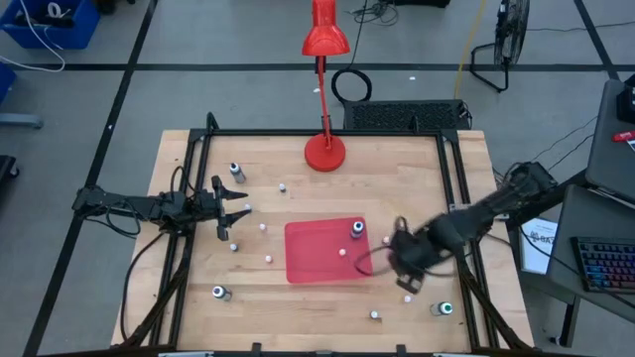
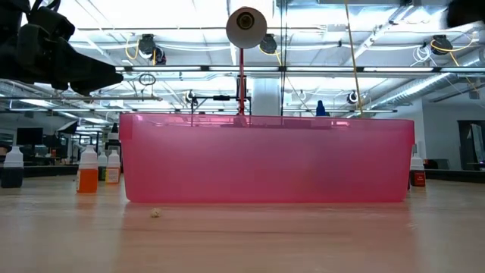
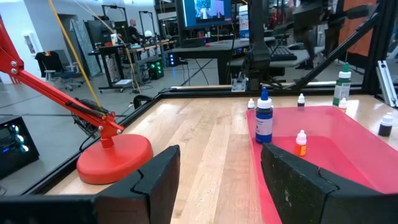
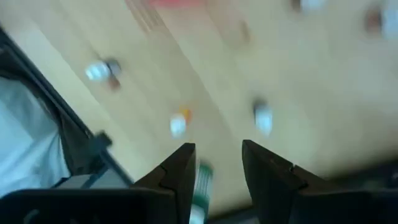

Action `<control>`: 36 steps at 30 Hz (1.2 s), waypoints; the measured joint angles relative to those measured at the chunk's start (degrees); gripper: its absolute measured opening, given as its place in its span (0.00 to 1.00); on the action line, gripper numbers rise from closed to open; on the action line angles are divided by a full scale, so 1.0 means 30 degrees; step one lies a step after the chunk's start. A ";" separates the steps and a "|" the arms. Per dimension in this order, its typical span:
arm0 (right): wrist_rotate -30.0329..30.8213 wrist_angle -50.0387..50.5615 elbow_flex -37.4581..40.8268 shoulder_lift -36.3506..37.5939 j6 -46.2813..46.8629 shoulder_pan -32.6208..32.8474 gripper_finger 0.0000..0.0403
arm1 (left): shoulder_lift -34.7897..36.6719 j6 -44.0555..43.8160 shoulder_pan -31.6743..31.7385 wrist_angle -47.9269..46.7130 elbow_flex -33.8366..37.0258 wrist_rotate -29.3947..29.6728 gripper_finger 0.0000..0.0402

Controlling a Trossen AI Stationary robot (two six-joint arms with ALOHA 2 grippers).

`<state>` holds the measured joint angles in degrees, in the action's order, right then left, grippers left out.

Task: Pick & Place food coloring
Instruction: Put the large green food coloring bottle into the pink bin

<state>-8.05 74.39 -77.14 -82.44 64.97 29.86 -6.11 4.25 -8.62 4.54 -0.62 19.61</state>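
The food coloring is a scatter of small bottles standing on the wooden table, such as a teal-topped one (image 1: 444, 309) and tiny white ones (image 1: 374, 315) (image 1: 268, 260). A blue bottle (image 1: 356, 230) (image 3: 264, 117) and a tiny white one (image 1: 341, 252) (image 3: 301, 143) stand in the red tray (image 1: 308, 260). My right gripper (image 1: 405, 262) (image 4: 217, 165) hangs above the table just right of the tray, pointing down, open, with nothing between its fingers. My left gripper (image 1: 234, 208) (image 3: 217, 180) waits level at the table's left side, open and empty.
A red desk lamp stands on its round base (image 1: 324, 153) (image 3: 115, 160) at the far middle of the table. Black frame rails (image 1: 189, 228) run along the left and right sides. More bottles (image 1: 236, 172) (image 1: 219, 293) stand near my left gripper.
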 joint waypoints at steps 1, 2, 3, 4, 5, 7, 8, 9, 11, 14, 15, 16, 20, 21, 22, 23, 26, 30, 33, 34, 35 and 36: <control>-0.0278 0.0431 0.0000 0.0202 0.1543 0.0681 0.30 | 0.0000 0.0000 -0.0002 0.0004 0.0000 0.0001 0.56; -0.0658 0.0773 0.0000 0.0354 0.3018 0.1303 0.30 | 0.0006 0.0000 -0.0002 0.0005 0.0000 -0.0006 0.56; -0.0957 0.0968 0.0000 0.0494 0.4264 0.1872 0.30 | 0.0006 0.0000 0.0005 0.0006 0.0000 0.0000 0.56; -0.1112 0.1043 0.0000 0.0593 0.5358 0.2393 0.30 | 0.0000 0.0000 0.0005 0.0006 0.0000 -0.0006 0.56; -0.1177 0.1138 0.0000 0.0683 0.6241 0.2799 0.30 | 0.0000 0.0000 0.0005 0.0006 0.0000 -0.0006 0.56; -0.1102 0.1328 0.0000 0.0708 0.7373 0.3372 0.31 | 0.0004 0.0000 0.0002 0.0003 0.0000 0.0001 0.56; -0.1049 0.1573 0.0000 0.0697 0.7771 0.3523 0.31 | 0.0007 0.0000 0.0005 0.0006 0.0000 -0.0006 0.56; -0.0976 0.1790 0.0000 0.0679 0.8166 0.3620 0.32 | 0.0002 0.0000 0.0000 0.0001 0.0000 -0.0001 0.56; -0.0902 0.1867 0.0000 0.0572 0.8791 0.3781 0.33 | 0.0007 0.0000 0.0003 -0.0001 0.0000 -0.0002 0.56; -0.0828 0.1450 0.0180 0.0346 1.0238 0.4253 0.35 | 0.0000 0.0000 0.0005 -0.0001 0.0000 0.0001 0.56; -0.0870 0.1058 0.0381 0.0305 1.0921 0.4467 0.37 | 0.0000 0.0000 -0.0002 -0.0001 0.0000 0.0001 0.56; -0.0898 0.0515 0.0618 0.0277 1.1548 0.4686 0.38 | 0.0004 0.0000 0.0002 0.0000 -0.0003 -0.0003 0.56; -0.0911 -0.2759 0.1805 0.0256 1.4413 0.5771 0.44 | 0.0007 0.0000 0.0002 0.0003 0.0000 -0.0006 0.56; -0.0911 -0.3486 0.2125 0.0250 1.5059 0.6074 0.45 | 0.0005 0.0000 0.0003 0.0004 0.0000 0.0001 0.56; -0.0935 -0.4106 0.2454 0.0249 1.5757 0.6371 0.46 | 0.0002 0.0000 0.0000 0.0005 0.0000 0.0001 0.56; -0.1006 -0.4787 0.2760 0.0249 1.6424 0.6632 0.46 | 0.0001 0.0000 0.0001 0.0003 0.0000 -0.0004 0.56; -0.1483 -0.6430 0.3595 0.0249 1.8382 0.7356 0.47 | 0.0007 0.0000 -0.0002 0.0006 0.0000 0.0001 0.56; -0.1465 -0.6992 0.4159 0.0256 1.9664 0.8003 0.47 | 0.0004 0.0000 -0.0002 -0.0001 0.0000 -0.0003 0.56; -0.1457 -0.7402 0.4383 0.0264 2.0029 0.8187 0.47 | 0.0000 0.0000 -0.0001 0.0006 0.0000 0.0001 0.56; -0.1422 -0.7527 0.4484 0.0264 2.0113 0.8219 0.46 | 0.0000 0.0000 -0.0001 0.0000 0.0000 0.0001 0.56; -0.1476 -0.7546 0.4579 0.0264 2.0116 0.8220 0.46 | 0.0000 0.0000 -0.0001 0.0005 0.0000 0.0000 0.56; -0.1683 -0.7529 0.4648 0.0283 2.0060 0.8214 0.46 | 0.0003 0.0000 0.0005 0.0002 0.0000 0.0001 0.56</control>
<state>-13.10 51.80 -63.20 -81.59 125.15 54.50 -6.10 4.25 -8.60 4.54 -0.62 19.62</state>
